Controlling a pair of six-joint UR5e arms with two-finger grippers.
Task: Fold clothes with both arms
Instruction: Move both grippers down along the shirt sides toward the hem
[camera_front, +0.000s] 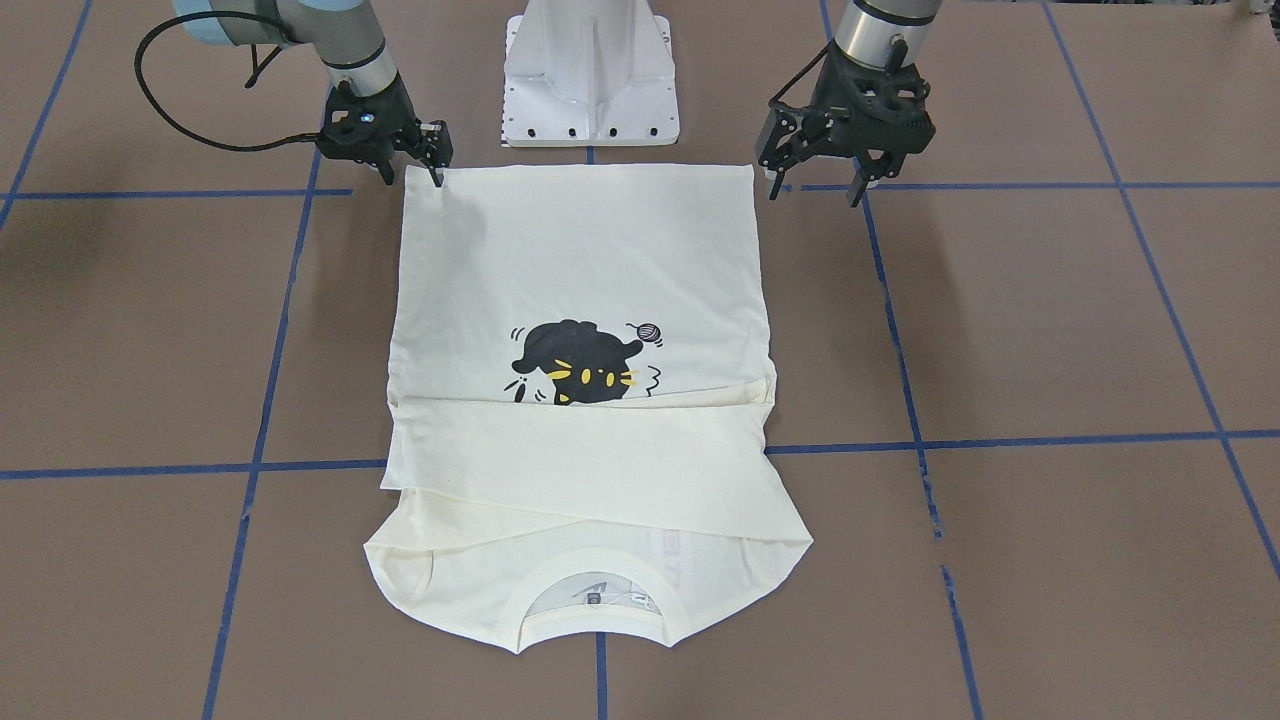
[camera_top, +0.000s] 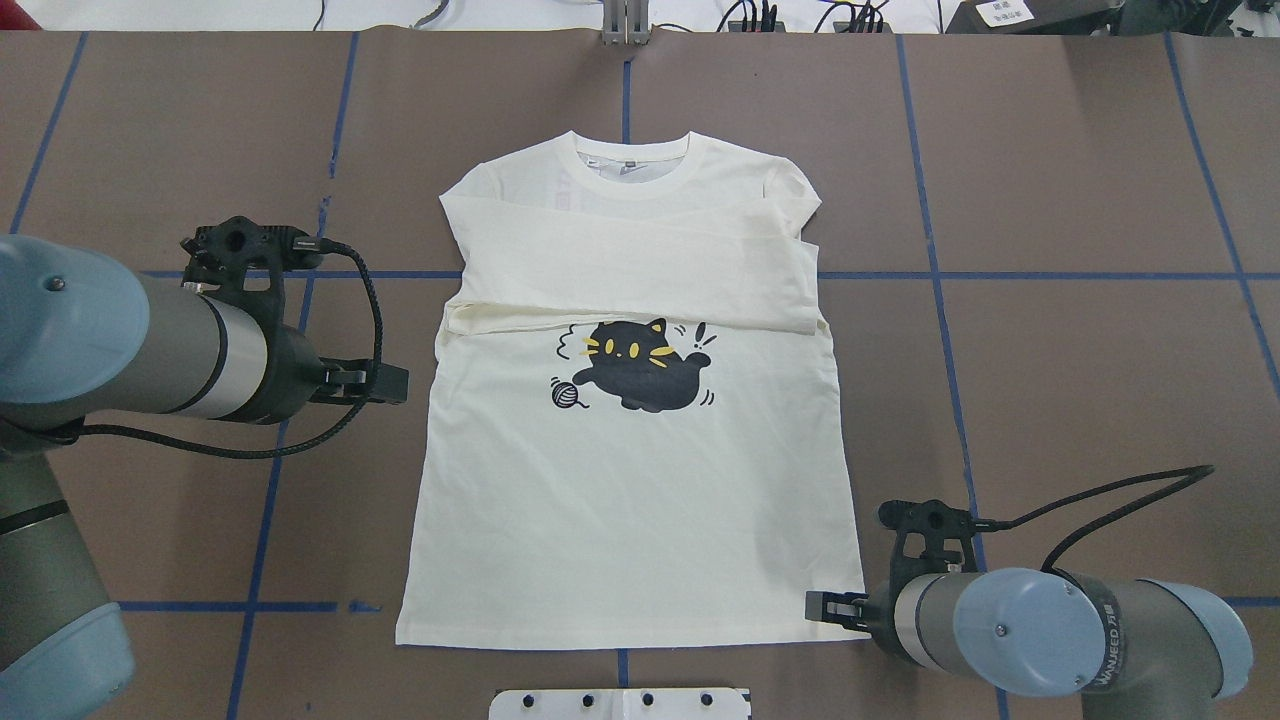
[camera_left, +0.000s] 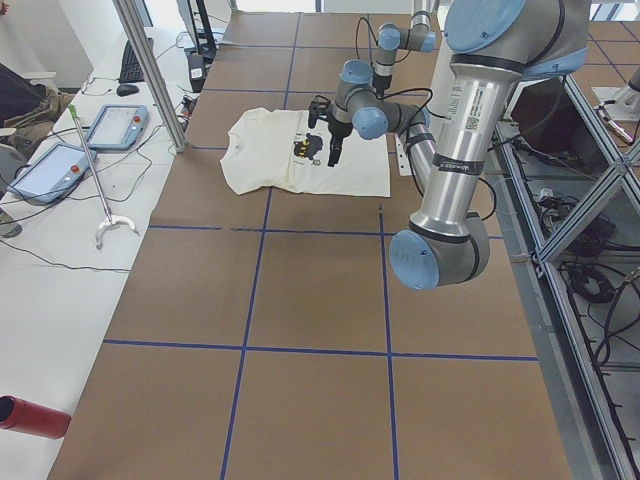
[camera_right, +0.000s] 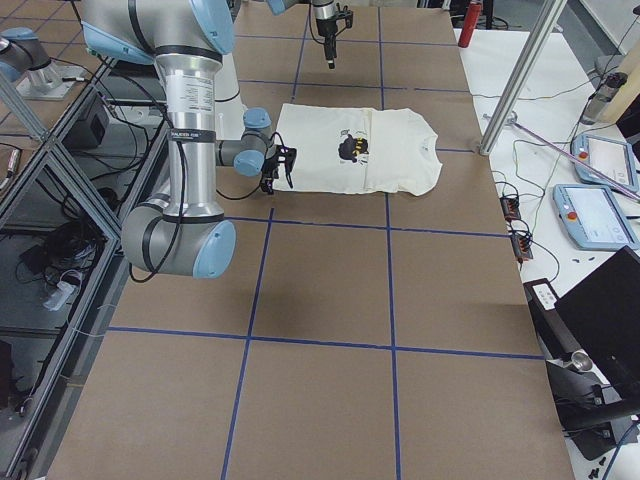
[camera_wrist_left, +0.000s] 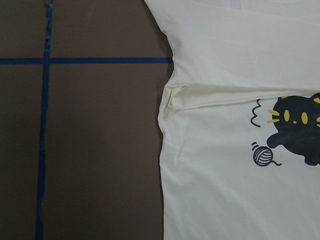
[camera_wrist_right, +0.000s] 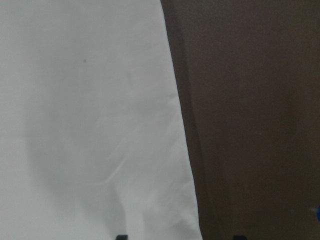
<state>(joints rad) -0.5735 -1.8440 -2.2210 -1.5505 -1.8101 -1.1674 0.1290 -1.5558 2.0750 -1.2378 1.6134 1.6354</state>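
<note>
The cream-white long-sleeved T-shirt (camera_top: 640, 500) with the black cat print (camera_top: 640, 370) lies flat and print-up on the brown paper-covered table (camera_top: 1080, 400). Its two sleeves (camera_top: 640, 265) are already laid across the chest, so the step in hand looks like the lengthwise fold, hem toward collar. The black two-finger right gripper (camera_front: 411, 178) sits low at one hem corner, with the shirt stretching away in front of it. Its wrist view shows the fingertips (camera_wrist_right: 121, 236) spread wide, one over cloth and one over bare table, the shirt's side edge running between them; it holds nothing. The black two-finger left gripper (camera_front: 816, 190) hangs higher, jaws parted and empty, the shirt below and to its inner side. Its camera looks down on the folded sleeve end and the side edge. Next, I judge, the right gripper needs to close on its hem corner while the left stays up. The left gripper must then pinch its own corner, and both should lift and travel together toward the collar (camera_top: 632, 183).
</note>
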